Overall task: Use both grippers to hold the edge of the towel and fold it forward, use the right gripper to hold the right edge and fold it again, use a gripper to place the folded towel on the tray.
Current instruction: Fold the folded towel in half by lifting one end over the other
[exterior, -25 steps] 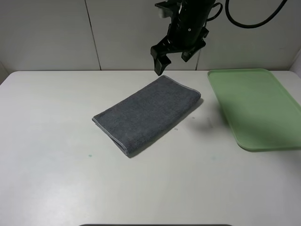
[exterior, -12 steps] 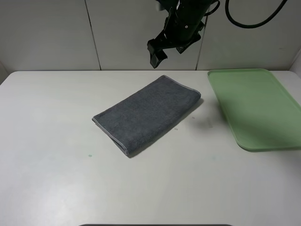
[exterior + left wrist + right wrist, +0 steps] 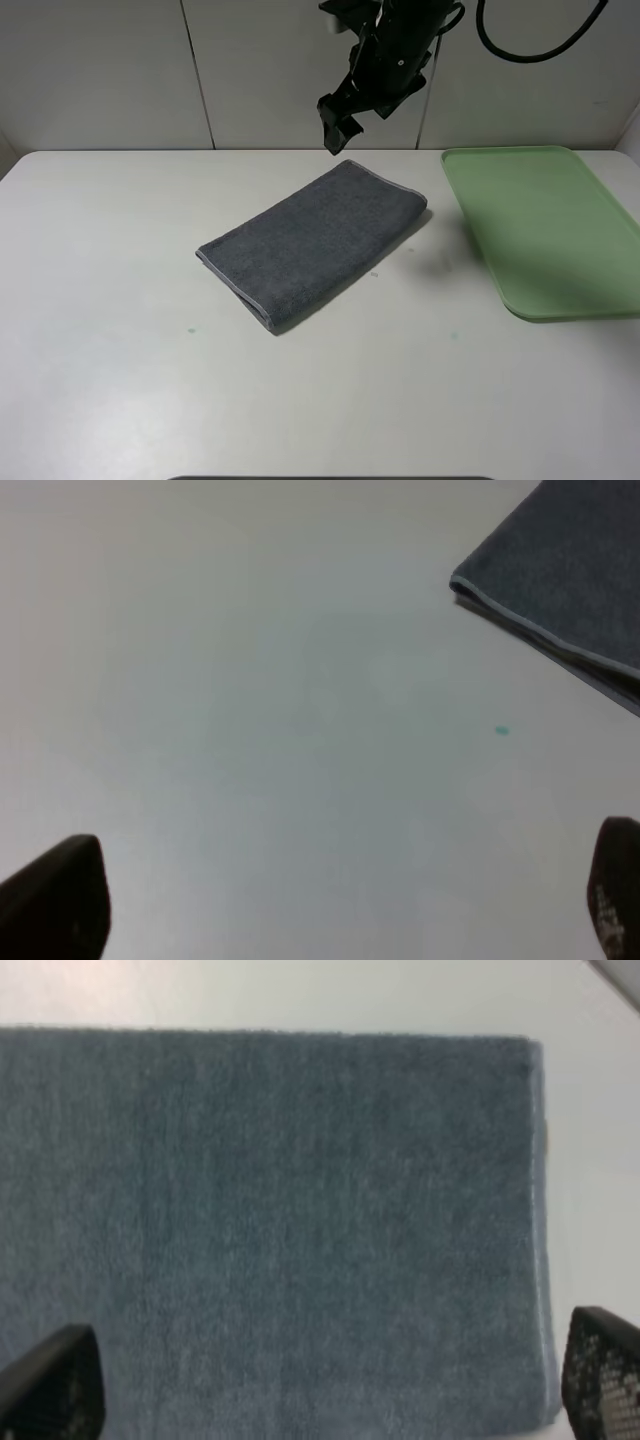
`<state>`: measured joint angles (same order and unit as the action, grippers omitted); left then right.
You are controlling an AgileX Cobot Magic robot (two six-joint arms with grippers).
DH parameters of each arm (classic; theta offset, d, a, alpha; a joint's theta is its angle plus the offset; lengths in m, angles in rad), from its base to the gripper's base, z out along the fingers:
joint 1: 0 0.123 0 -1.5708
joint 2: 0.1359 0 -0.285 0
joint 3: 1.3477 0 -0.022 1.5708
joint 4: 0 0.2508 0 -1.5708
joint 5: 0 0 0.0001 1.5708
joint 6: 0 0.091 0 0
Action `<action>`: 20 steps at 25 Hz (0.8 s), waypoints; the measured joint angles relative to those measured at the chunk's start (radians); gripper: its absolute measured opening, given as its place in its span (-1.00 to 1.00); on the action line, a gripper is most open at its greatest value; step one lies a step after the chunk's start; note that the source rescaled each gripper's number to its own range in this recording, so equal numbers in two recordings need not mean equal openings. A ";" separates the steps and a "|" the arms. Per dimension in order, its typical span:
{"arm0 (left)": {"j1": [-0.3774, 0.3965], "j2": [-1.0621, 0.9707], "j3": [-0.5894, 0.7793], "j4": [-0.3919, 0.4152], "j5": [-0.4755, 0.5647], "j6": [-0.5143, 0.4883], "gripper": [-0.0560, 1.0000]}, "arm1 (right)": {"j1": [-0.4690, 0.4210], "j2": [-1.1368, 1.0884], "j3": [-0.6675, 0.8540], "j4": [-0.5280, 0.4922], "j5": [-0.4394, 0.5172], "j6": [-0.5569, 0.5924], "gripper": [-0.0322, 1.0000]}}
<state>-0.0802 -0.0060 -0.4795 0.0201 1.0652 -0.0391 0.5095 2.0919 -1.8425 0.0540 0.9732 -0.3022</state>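
Observation:
The dark grey towel (image 3: 312, 243) lies folded on the white table, slanting from front left to back right, with its pale hem (image 3: 392, 185) showing along the edges. My right gripper (image 3: 338, 122) hangs open in the air just above and behind the towel's far end. In the right wrist view the towel (image 3: 280, 1210) fills the picture between the two spread fingertips of the gripper (image 3: 320, 1390). My left gripper (image 3: 330, 900) is open over bare table, with a corner of the towel (image 3: 570, 570) ahead of it. The pale-green tray (image 3: 540, 225) lies at the right and holds nothing.
The white table (image 3: 120, 350) stretches to the left of and in front of the towel. A pale panelled wall (image 3: 100, 70) stands behind it. The tray's right side runs to the picture's edge. A small teal speck (image 3: 501, 731) marks the table near the towel.
My right gripper has shifted slightly left above the towel's far end. The towel and tray have not moved.

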 joint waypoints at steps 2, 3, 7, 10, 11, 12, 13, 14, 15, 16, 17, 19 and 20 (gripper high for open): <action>0.000 0.000 0.000 0.000 0.000 0.000 0.89 | 0.000 0.022 0.000 0.000 0.001 -0.019 1.00; 0.000 0.000 0.000 0.000 0.000 0.000 0.89 | -0.005 0.036 0.000 0.000 0.001 -0.023 1.00; 0.000 0.000 0.000 0.000 0.000 0.000 0.89 | -0.032 0.097 -0.041 -0.002 0.004 -0.040 1.00; 0.000 0.000 0.000 0.000 0.000 0.000 0.89 | -0.056 0.150 -0.096 -0.003 0.015 -0.048 1.00; 0.000 0.000 0.000 0.000 0.000 0.000 0.89 | -0.063 0.172 -0.117 -0.003 0.021 -0.048 1.00; 0.000 0.000 0.000 0.000 0.000 0.000 0.89 | -0.069 0.190 -0.138 -0.003 0.027 -0.050 1.00; 0.000 0.000 0.000 0.000 0.000 0.000 0.89 | -0.077 0.211 -0.157 -0.003 0.030 -0.053 1.00; 0.000 0.000 0.000 0.000 0.000 0.000 0.89 | -0.084 0.232 -0.174 -0.003 0.030 -0.058 1.00; 0.000 0.000 0.000 0.000 0.000 0.000 0.89 | -0.092 0.252 -0.196 -0.003 0.032 -0.065 1.00; 0.000 0.000 0.000 0.000 0.000 0.000 0.89 | -0.098 0.269 -0.217 -0.003 0.036 -0.068 1.00; 0.000 0.000 0.000 0.000 0.000 0.000 0.89 | -0.106 0.289 -0.234 -0.003 0.040 -0.069 1.00; 0.000 0.000 0.000 0.000 0.000 0.000 0.89 | -0.121 0.320 -0.267 -0.003 0.043 -0.074 1.00; 0.000 0.000 0.000 0.000 0.000 0.000 0.89 | -0.129 0.336 -0.280 -0.002 0.046 -0.078 1.00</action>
<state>-0.0802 -0.0060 -0.4795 0.0201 1.0649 -0.0391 0.3807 2.4274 -2.1228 0.0517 1.0187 -0.3800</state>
